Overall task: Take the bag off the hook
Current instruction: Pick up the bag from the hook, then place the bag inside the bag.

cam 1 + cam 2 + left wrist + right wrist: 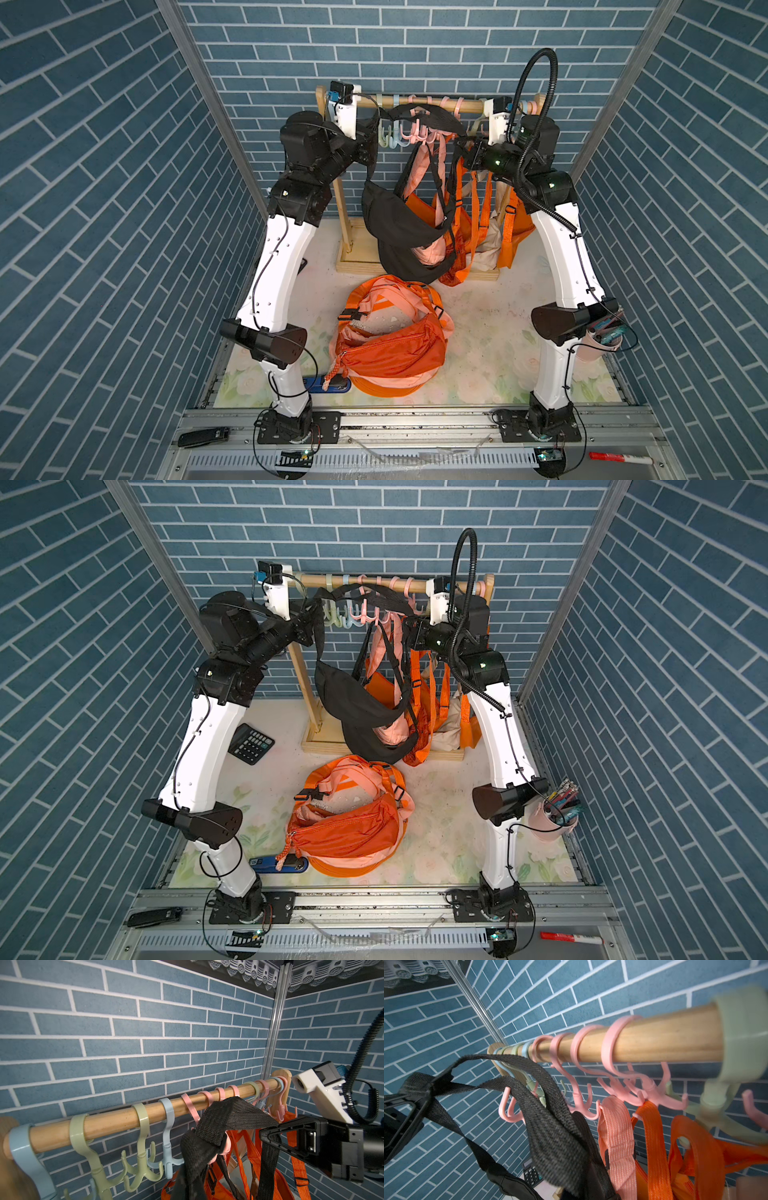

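Close to the robot, at 6 o'clock on the table, an orange bag (395, 353) lies in a heap of straps. A blue tool (320, 386) pokes out from under it. A calculator (251, 744) sits at 9 o'clock, and a pink cup (548, 825) of pens at 4 o'clock. Far back at 12 o'clock is the wooden rail (116, 1122) with its hooks. The black bag (395, 216) hangs in the air below the rail — its strap (228, 1113) lies over a pink hook (505, 1103). The left gripper (426, 1095) pinches the strap tight at 11 o'clock. The right gripper (268, 1134) pinches it tight at 1 o'clock.
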Robot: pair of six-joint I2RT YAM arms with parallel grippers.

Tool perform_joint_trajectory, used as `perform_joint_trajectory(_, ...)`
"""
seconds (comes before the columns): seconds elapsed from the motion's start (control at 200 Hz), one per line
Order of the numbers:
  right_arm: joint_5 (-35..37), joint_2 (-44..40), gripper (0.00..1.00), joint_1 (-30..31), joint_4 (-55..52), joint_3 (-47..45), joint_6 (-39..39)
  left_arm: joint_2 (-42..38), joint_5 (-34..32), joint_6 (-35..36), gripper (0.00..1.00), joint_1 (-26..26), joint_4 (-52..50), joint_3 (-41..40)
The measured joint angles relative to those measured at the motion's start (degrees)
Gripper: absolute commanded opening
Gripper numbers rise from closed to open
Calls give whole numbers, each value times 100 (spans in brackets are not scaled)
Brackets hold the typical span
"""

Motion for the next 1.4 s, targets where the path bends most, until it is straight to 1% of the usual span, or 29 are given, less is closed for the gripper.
perform_joint_trajectory(0.26,-131,273,0,0,483,280,197,83,-17,-33,0,122,221,13)
perform_joint_trajectory(0.695,-203,717,0,0,780,280,341,793,-20,-138,0,199,393,361)
perform_joint_trajectory(0.95,-201,695,0,0,765,258,317,737,35,-177,0,205,385,398)
perform_joint_trajectory(1.085,-203,354,0,0,765,-181,280,457,98,-177,0,203,319,398)
perform_joint_trajectory(1.205,-210,-173,0,2,765,-702,240,-24,138,-146,0,149,221,286)
perform_joint_trajectory(1.4,-219,-1276,0,68,774,-1561,74,-879,177,90,0,-210,57,-76)
